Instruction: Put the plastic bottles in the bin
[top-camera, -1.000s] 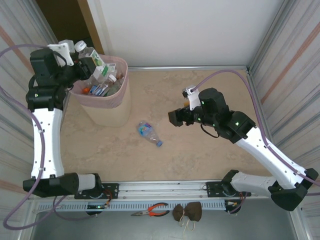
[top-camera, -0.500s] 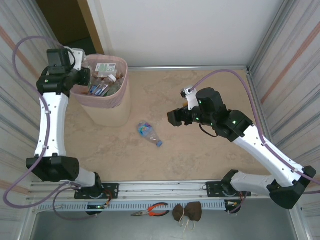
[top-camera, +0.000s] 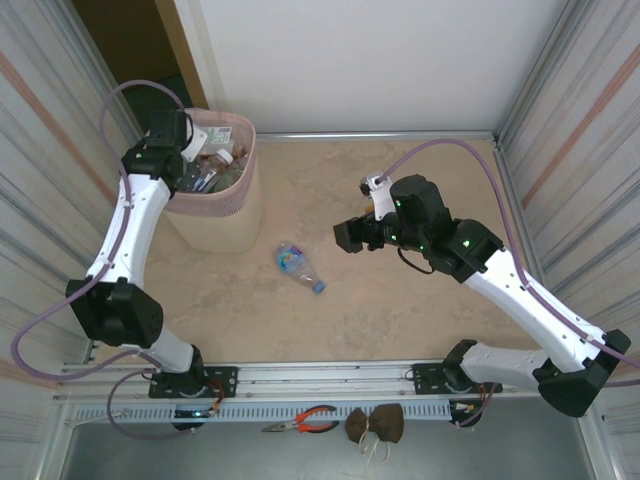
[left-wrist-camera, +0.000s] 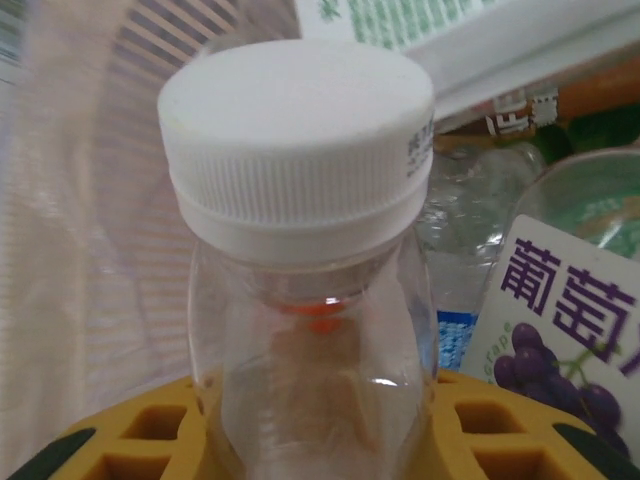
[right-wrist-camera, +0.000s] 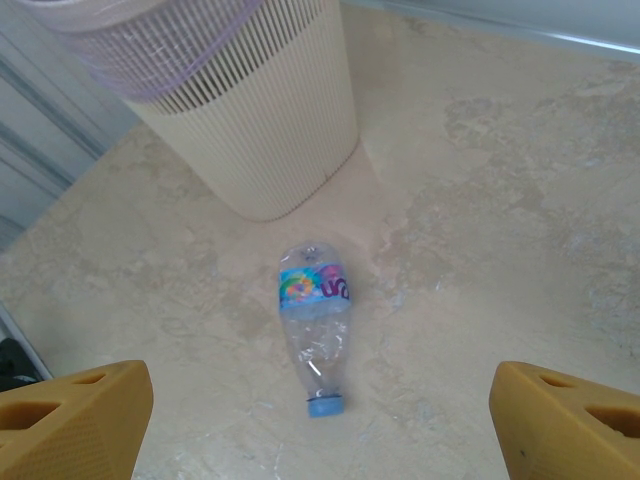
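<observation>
A clear plastic bottle with a white cap (left-wrist-camera: 300, 200) stands upright between the yellow fingers (left-wrist-camera: 130, 440) of my left gripper (left-wrist-camera: 320, 440), which is shut on its body. That gripper (top-camera: 190, 158) reaches down into the mouth of the pale pink bin (top-camera: 215, 215), where several other bottles (top-camera: 215, 172) lie, one with a purple grape label (left-wrist-camera: 570, 320). One crushed clear bottle with a blue cap and a bright label (top-camera: 298, 266) lies on the table. My right gripper (top-camera: 345, 235) hovers open to the right of it, and it shows between the fingers (right-wrist-camera: 315, 330) in the right wrist view, below the bin (right-wrist-camera: 260, 120).
Striped curtains close in the table on the left and right. A white wall runs along the back. Red-handled pliers (top-camera: 303, 420) and a brown object (top-camera: 375, 423) lie on the rail in front of the arm bases.
My left arm has carried the held bottle down into the bin's mouth. The right arm has barely moved.
</observation>
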